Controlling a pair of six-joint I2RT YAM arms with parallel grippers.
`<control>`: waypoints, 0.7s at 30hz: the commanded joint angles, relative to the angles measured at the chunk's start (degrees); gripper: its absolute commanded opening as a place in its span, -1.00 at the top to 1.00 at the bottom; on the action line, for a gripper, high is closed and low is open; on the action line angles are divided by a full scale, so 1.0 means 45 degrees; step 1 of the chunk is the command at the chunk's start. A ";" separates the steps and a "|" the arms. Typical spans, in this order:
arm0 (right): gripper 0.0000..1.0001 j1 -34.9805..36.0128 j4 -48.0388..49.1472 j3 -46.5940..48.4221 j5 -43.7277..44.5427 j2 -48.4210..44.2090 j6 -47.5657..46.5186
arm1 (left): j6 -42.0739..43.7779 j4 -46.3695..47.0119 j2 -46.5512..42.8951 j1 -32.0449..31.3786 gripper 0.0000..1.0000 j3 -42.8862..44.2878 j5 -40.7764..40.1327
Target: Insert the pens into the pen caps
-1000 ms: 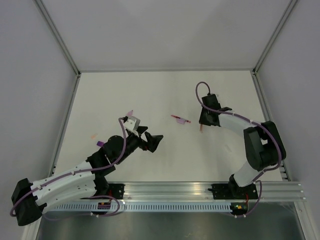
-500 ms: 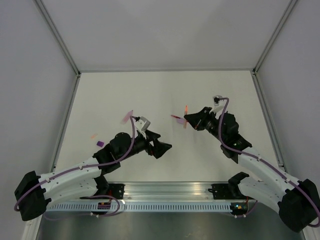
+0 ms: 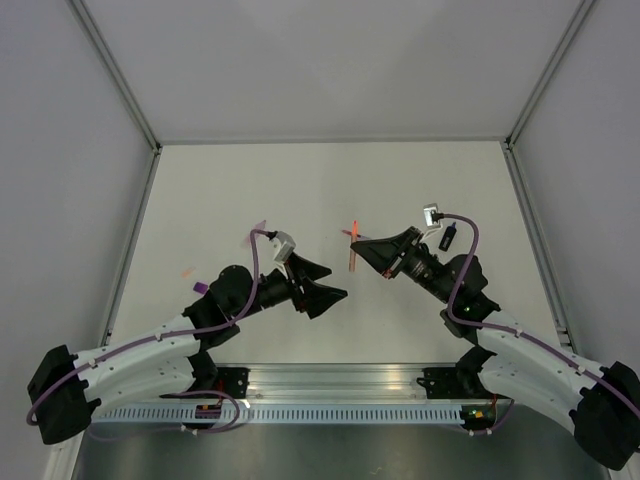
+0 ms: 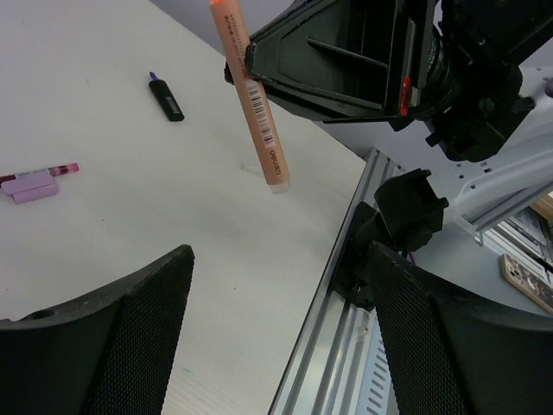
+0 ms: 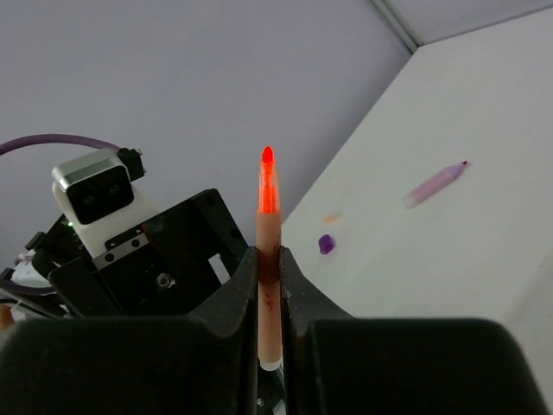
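- The white tabletop (image 3: 330, 180) carries the loose pens and caps, which are spread well apart, most of them toward the left side.
- The left hand (image 3: 328, 283) is held well above the tabletop with its fingers wide apart and nothing between them. It is turned toward the right hand, probably so that the pen can be received or met with a cap.
- The right hand (image 3: 365, 246) is clamped on the orange pen (image 3: 352, 258), which is held level in the air between the two hands. Its bright uncapped tip is pointed to the back, so a cap could be pushed onto it.
- The grip point on the pen is seen in the left wrist view.
- A black pen (image 4: 164, 95) with a purple end is laid flat beyond the held pen. It can be made out in the top view.
- A pink pen (image 4: 54, 170) is laid beside a lilac piece (image 4: 30, 188); whether that piece is a cap cannot be told.
- A lilac pen (image 5: 436, 183) is left far to the left.
- The purple cap (image 5: 327, 244) and the orange cap (image 5: 333, 218) are left near the left arm. Both are seen only as small blurs.
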 commanded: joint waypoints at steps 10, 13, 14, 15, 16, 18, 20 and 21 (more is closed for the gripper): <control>1.00 0.1373 0.4373 -0.0483 -0.0625 0.1173 0.0984 | 0.0181 0.1851 -0.0847 0.0036 -0.50 -0.0655 0.0610; 1.00 0.1725 0.4354 -0.0464 -0.0254 0.1486 0.0790 | 0.0122 0.2145 -0.0964 0.0036 -0.44 -0.0792 0.0767; 1.00 0.1765 0.4373 -0.0445 -0.0195 0.1564 0.0692 | 0.0122 0.2145 -0.0984 0.0036 -0.44 -0.0792 0.0748; 1.00 0.1901 0.4412 -0.0406 -0.0156 0.1700 0.0633 | 0.0103 0.2145 -0.0946 0.0036 -0.44 -0.0792 0.0729; 1.00 0.1960 0.4413 -0.0367 -0.0156 0.1740 0.0594 | 0.0083 0.2145 -0.0926 0.0036 -0.44 -0.0792 0.0709; 1.00 0.2116 0.4412 -0.0327 -0.0078 0.1838 0.0476 | 0.0083 0.2184 -0.0867 0.0036 -0.42 -0.0792 0.0690; 1.00 0.2254 0.4335 -0.0308 0.0097 0.1877 0.0379 | 0.0102 0.2223 -0.0887 0.0036 -0.40 -0.0831 0.0650; 1.00 0.2350 0.4315 -0.0327 0.0156 0.1916 0.0359 | 0.0083 0.2281 -0.0925 0.0017 -0.37 -0.0850 0.0650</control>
